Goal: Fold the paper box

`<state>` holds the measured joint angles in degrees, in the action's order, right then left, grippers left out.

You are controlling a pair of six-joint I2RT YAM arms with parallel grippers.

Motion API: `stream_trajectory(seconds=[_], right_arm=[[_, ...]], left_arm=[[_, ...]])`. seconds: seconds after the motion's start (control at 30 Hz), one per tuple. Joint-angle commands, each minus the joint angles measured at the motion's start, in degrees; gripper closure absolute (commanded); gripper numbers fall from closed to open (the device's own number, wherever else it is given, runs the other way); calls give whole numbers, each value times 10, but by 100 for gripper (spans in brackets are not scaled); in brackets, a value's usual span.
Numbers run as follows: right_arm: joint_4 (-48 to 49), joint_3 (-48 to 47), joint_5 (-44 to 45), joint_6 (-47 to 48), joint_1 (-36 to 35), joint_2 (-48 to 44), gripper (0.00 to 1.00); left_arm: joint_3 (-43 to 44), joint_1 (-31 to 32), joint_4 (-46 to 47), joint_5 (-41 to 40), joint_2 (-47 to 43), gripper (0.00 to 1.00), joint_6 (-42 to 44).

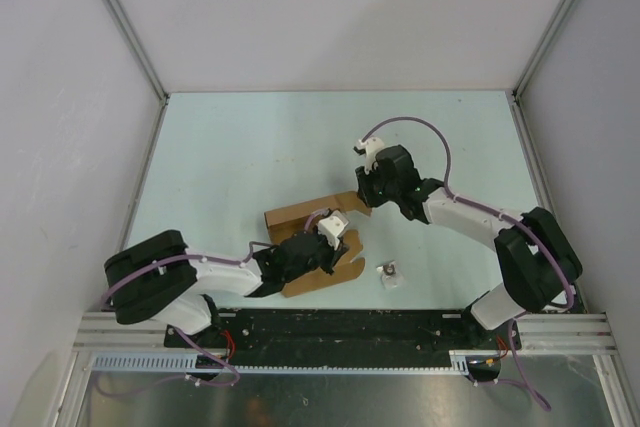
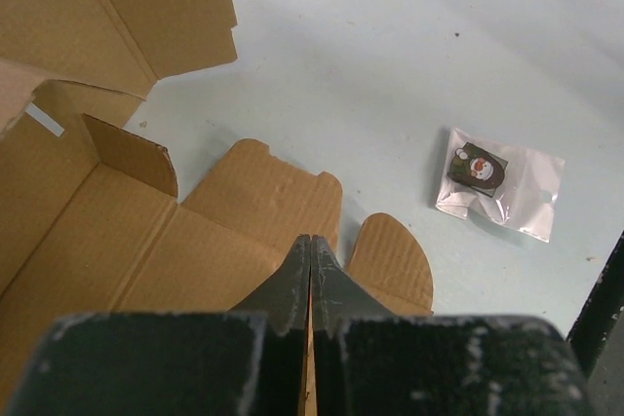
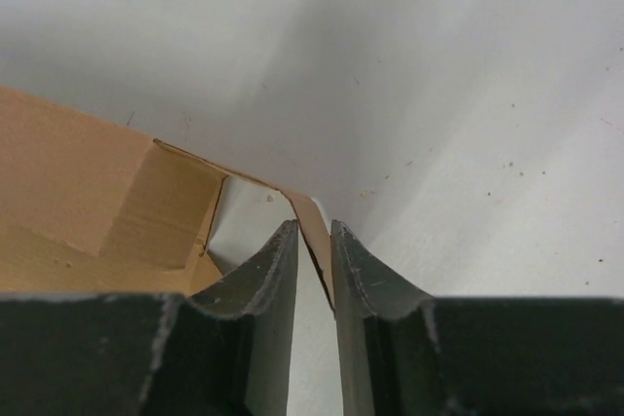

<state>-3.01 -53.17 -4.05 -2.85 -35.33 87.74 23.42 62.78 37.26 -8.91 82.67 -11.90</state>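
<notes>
paper box [image 1: 300, 219] is seen half-open at counter [image 1: 250, 147] centre | left pincer [image 2: 310, 270] is clenched empty over its panel | right pincer [image 3: 314, 250] is part-open around box flap at 1 o'clock | clear pouch [image 1: 390, 274] lies at 4 o'clock

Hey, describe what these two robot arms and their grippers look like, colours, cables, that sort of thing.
Both arms have white link sections with bulky black joint housings. A lilac cable loops along the left arm and the right arm. The left gripper and right gripper have dark, wedge-shaped fingers, scuffed with pale wear marks.
</notes>
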Motion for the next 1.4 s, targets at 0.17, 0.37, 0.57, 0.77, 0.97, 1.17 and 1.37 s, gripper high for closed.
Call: stream_trajectory(seconds=[0.17,0.37,0.57,0.77,0.97,1.17,1.37], right_arm=[[-14,-25,-10,11,2,16,72],[-17,-26,-12,13,2,17,76],[-19,-26,-19,7,2,10,83],[-25,-26,-29,2,2,4,85],[-29,-26,-38,-2,0,1,85],[-31,-26,-46,-10,-4,-1,85],[-45,-26,-48,-33,-18,-9,86]], left_arm=[[29,2,32,-19,39,100,23],[36,1,40,-22,59,100,25],[45,0,47,-24,81,100,28],[57,-1,51,-24,112,100,27],[69,-1,56,-22,147,100,23],[77,-2,58,-25,167,100,24],[75,-2,59,-28,173,100,23]])
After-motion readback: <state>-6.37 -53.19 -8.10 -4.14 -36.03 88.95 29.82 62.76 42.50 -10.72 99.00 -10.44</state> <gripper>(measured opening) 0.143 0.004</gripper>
